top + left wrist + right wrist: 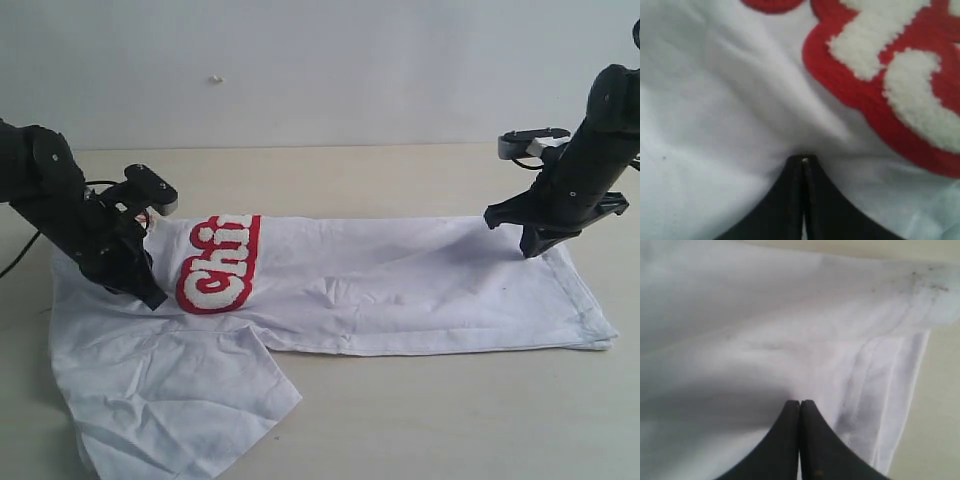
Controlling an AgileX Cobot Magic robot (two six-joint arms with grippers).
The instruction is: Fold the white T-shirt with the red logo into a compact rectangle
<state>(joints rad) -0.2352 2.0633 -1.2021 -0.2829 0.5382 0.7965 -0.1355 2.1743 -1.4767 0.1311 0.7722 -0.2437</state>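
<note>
I have the white T-shirt point(400, 285) spread across the table point(420, 420), lying long from left to right. Its near edge runs fairly straight to the right-hand hem point(585, 295). At the near left, a loose flap point(170, 400) juts towards me with a ragged, creased outline.

There is bare tabletop along the whole near side to the right of that flap. There is another open strip between the shirt's far edge and the wall point(350, 60).

The left gripper point(152, 295) sits on the shirt's left end, just left of the red logo point(218, 268). The logo curls over a fold, so only part of the lettering shows. In the left wrist view its jaws are pressed together point(802, 162) with the tips against the cloth point(715, 100). I cannot tell whether any fabric is nipped between them. The logo point(900, 65) is thick and fuzzy, white pile inside a red border.

The right gripper point(530, 250) stands on the far right corner, near the hem. Its jaws are also pressed together point(800, 404), with the tips on the cloth point(740, 315). Here too I cannot tell if fabric is caught. The cotton is thin and softly wrinkled, with double stitch lines along the hem point(865, 380) and pale tabletop point(940, 415) beyond it.
</note>
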